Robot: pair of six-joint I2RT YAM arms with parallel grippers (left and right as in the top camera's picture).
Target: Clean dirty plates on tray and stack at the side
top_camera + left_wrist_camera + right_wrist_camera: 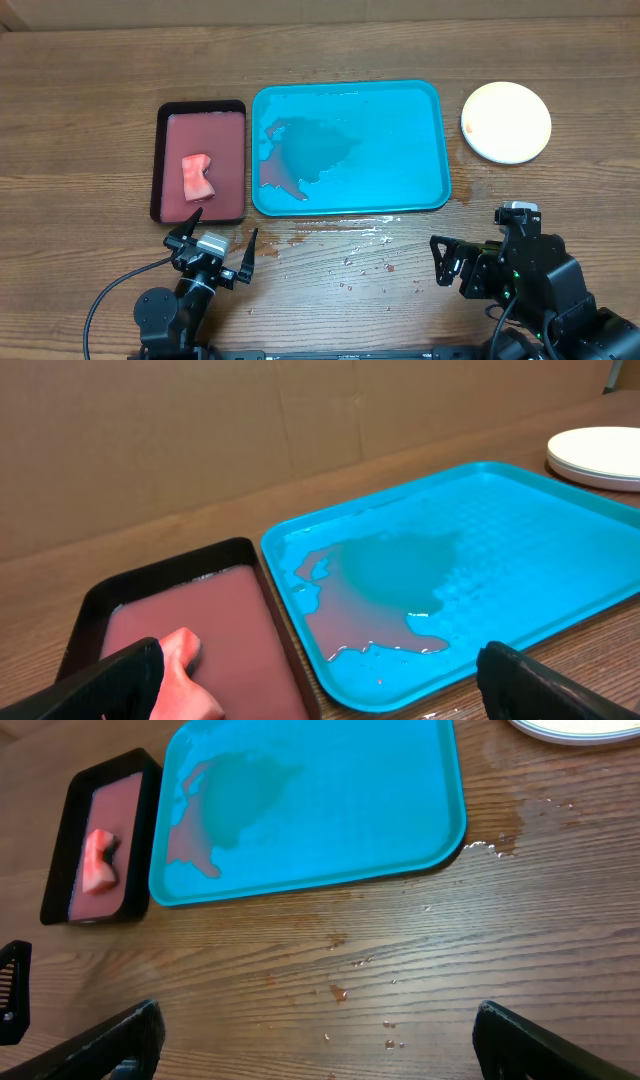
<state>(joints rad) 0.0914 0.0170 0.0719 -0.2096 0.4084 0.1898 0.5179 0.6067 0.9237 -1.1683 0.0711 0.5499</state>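
Beside the tray (400,140), white-topped plates (506,122) stacked.

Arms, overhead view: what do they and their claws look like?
Left arm and right arm are black with rounded joints. Left claw and right claw each have two flat, tapering black fingers. A silver-grey block sits behind the left one, a white patch by the right. A thin black cable loops off the left arm.

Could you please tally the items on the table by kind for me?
trays: 2, the turquoise tray and the black tray
pink sponge: 1
plate stack: 1, number of plates in it unclear
total: 4
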